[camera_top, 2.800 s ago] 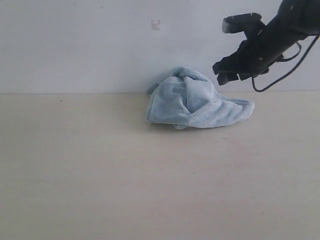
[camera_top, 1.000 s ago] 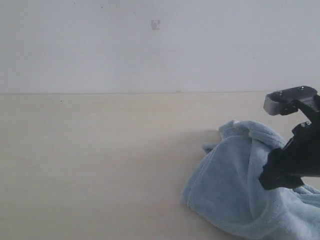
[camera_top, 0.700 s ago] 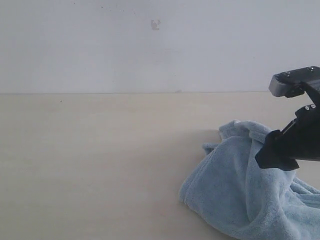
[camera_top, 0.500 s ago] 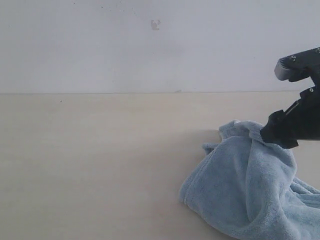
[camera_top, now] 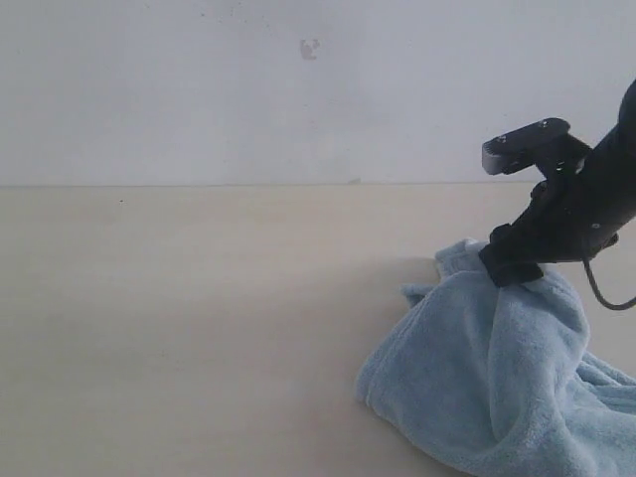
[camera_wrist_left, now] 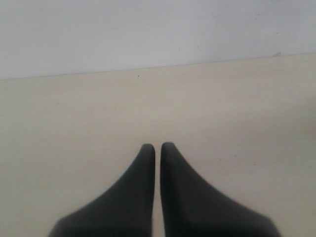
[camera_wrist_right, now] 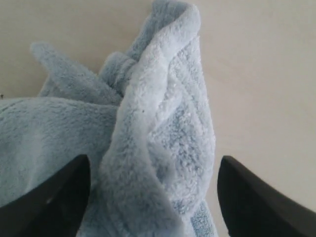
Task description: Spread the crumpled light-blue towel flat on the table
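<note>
I see one towel [camera_top: 487, 388], pale-blue plush fleece, crumpled into soft rounded folds at the lower right of the exterior view. It lies on the table [camera_top: 199, 318], a smooth cream wood-look top. My right gripper [camera_wrist_right: 154, 187] hangs over a thick fuzzy ridge of the towel, its two dark fingers spread wide on either side, gripping nothing. The left gripper [camera_wrist_left: 157, 153], two black tapered fingers, is clenched with only a thin slit between them, over bare table. One plain grey-white wall [camera_top: 199, 89] stands behind.

The towel [camera_top: 477, 378] runs off the exterior view's right and bottom edges.
</note>
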`<act>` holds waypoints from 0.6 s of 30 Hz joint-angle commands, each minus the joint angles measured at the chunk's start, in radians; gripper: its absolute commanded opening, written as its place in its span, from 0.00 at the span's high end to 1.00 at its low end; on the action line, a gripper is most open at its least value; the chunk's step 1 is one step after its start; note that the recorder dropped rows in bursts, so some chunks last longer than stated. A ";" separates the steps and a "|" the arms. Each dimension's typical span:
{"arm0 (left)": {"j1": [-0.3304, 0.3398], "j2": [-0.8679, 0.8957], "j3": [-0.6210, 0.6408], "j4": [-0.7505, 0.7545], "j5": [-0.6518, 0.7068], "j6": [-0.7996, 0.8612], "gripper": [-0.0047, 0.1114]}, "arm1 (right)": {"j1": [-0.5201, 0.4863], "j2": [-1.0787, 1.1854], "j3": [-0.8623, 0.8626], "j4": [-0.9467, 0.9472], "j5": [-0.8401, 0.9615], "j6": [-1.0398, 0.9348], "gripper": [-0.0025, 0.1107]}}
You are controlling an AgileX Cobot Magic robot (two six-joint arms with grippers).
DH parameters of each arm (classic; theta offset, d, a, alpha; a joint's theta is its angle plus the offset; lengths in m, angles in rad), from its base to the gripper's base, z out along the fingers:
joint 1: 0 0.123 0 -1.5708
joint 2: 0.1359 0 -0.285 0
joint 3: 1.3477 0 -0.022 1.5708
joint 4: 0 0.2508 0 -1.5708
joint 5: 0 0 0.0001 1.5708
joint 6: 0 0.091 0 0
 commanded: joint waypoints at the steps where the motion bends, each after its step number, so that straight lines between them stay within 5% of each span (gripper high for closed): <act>1: -0.004 -0.002 0.004 -0.010 -0.012 -0.011 0.92 | -0.001 0.033 -0.027 -0.013 0.059 0.005 0.42; 3: -0.004 -0.002 0.004 -0.010 -0.012 -0.011 0.92 | -0.001 0.033 -0.025 -0.013 0.066 0.005 0.54; 7: -0.004 -0.002 0.004 -0.010 -0.012 -0.011 0.92 | -0.001 0.012 -0.025 -0.007 0.085 0.004 0.97; 18: -0.004 -0.002 0.004 -0.010 -0.012 -0.011 0.92 | 0.000 -0.310 -0.027 0.174 0.203 -0.149 0.97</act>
